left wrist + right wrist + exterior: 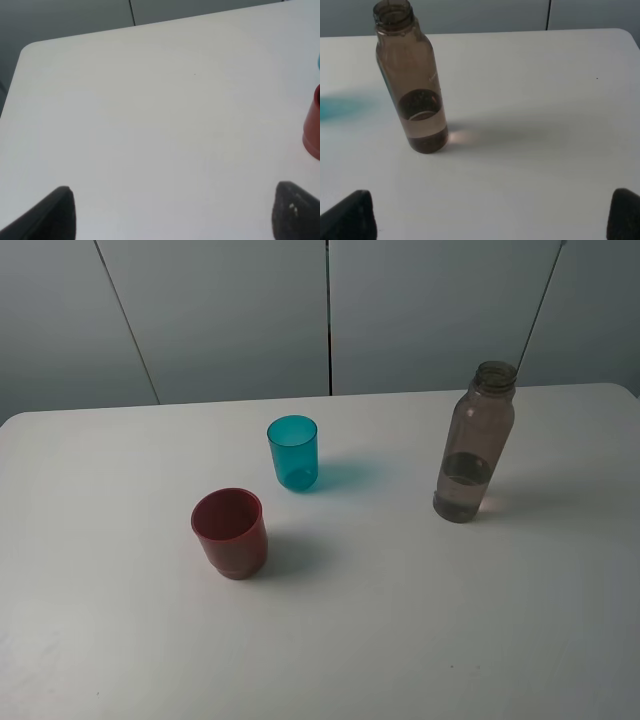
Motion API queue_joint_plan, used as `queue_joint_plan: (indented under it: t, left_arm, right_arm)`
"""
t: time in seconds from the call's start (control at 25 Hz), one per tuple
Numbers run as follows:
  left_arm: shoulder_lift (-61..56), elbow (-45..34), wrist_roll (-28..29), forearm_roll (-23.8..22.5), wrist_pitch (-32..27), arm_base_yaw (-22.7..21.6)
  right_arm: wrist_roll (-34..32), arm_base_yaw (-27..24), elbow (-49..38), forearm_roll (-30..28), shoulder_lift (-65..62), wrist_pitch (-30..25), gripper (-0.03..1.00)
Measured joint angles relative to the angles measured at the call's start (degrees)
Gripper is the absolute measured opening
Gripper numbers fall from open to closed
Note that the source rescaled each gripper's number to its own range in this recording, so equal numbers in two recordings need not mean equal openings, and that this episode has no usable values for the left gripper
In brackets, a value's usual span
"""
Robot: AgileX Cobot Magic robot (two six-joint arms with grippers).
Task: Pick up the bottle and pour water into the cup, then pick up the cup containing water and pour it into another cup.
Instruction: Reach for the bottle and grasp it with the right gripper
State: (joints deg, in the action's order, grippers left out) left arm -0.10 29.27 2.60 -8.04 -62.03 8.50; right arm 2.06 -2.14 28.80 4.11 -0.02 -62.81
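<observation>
White table (pixel 400 640), grey panelled wall (pixel 230 310), bottle (pixel 476 445), teal cup (pixel 293 453), red cup (pixel 230 532)

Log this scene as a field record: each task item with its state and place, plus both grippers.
bottle: upright, no cap, water in its lower part, on the right side of the table
teal cup: upright, looks empty, left of the bottle
red cup: upright, looks empty, nearer the camera than the teal cup, apart from it
left gripper: open, holding nothing
right gripper: open, holding nothing, facing the bottle
progress: nothing picked up yet
</observation>
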Motion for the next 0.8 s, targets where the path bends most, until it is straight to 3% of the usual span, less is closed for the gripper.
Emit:
queue_joint_plan:
  t: [0.8]
  left_arm:
    - [0.00,0.00,0.00,0.00,0.00,0.00]
  right_arm:
    - [0.11,0.00,0.00,2.27,0.36,0.00,1.00]
